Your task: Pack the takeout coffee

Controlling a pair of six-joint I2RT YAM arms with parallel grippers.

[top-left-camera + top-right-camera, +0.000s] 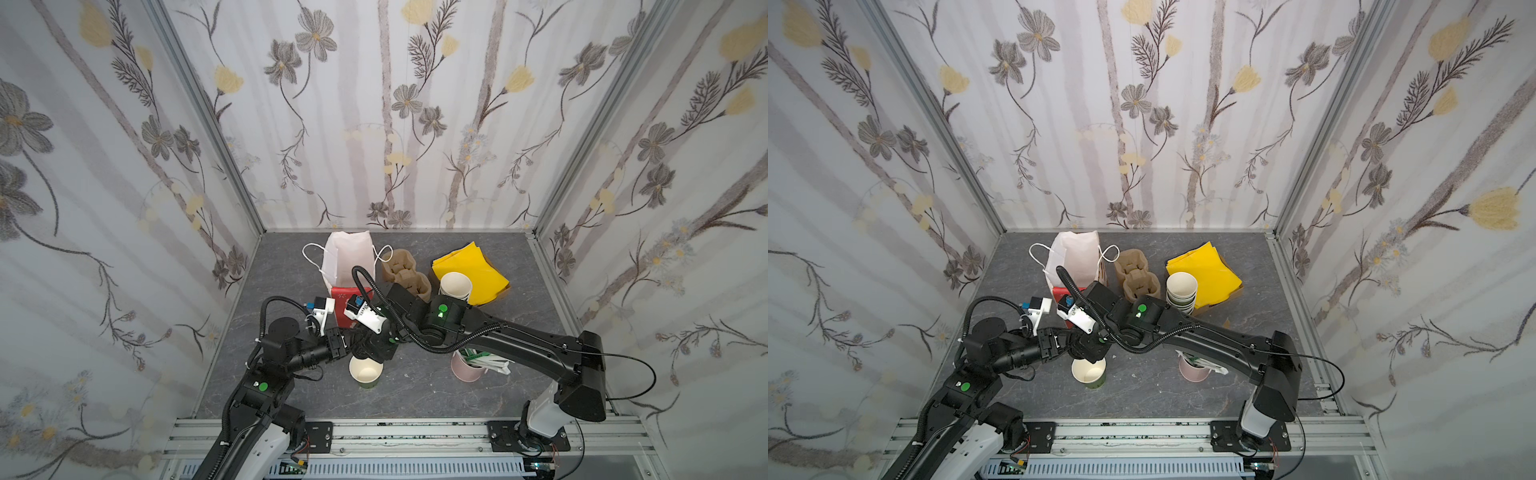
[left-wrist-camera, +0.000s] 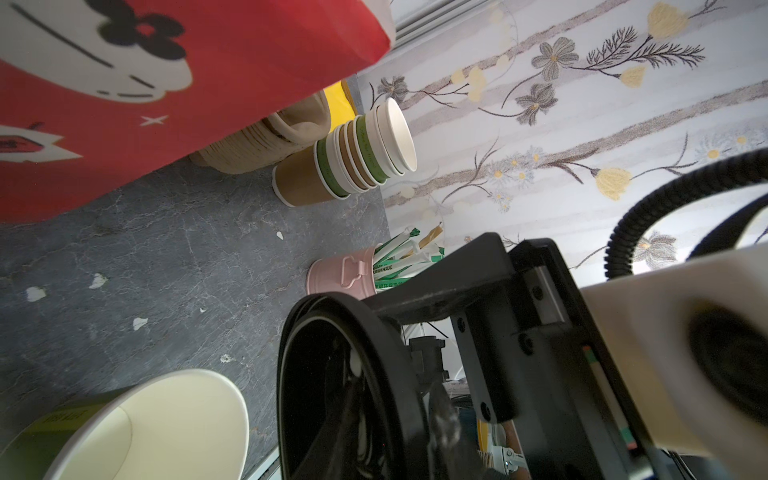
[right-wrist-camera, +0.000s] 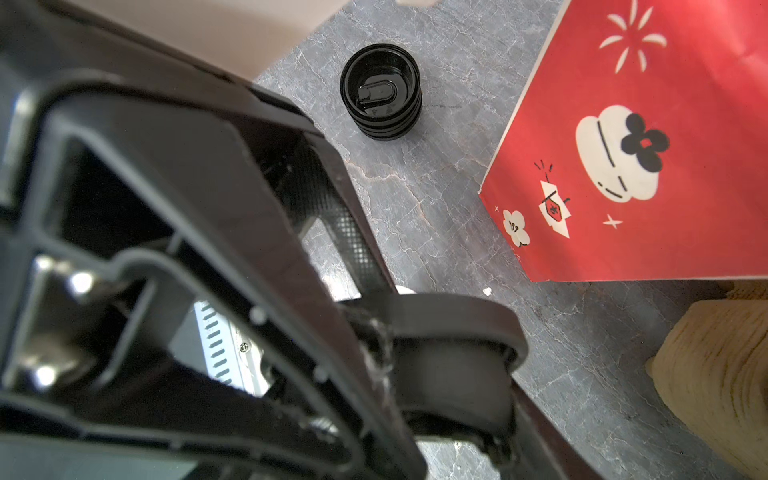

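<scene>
On the bag's (image 1: 341, 292) robot side, the right gripper (image 1: 371, 351) is opening, the left gripper (image 1: 356, 347) is sitting at the lid's rim, grip unclear, and the open cup (image 1: 365, 371) is calling for a level, centred press

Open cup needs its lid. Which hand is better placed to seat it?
Left, probably: the left hand hangs close by the cup, lid at its fingers; the right hand reaches across.
</scene>
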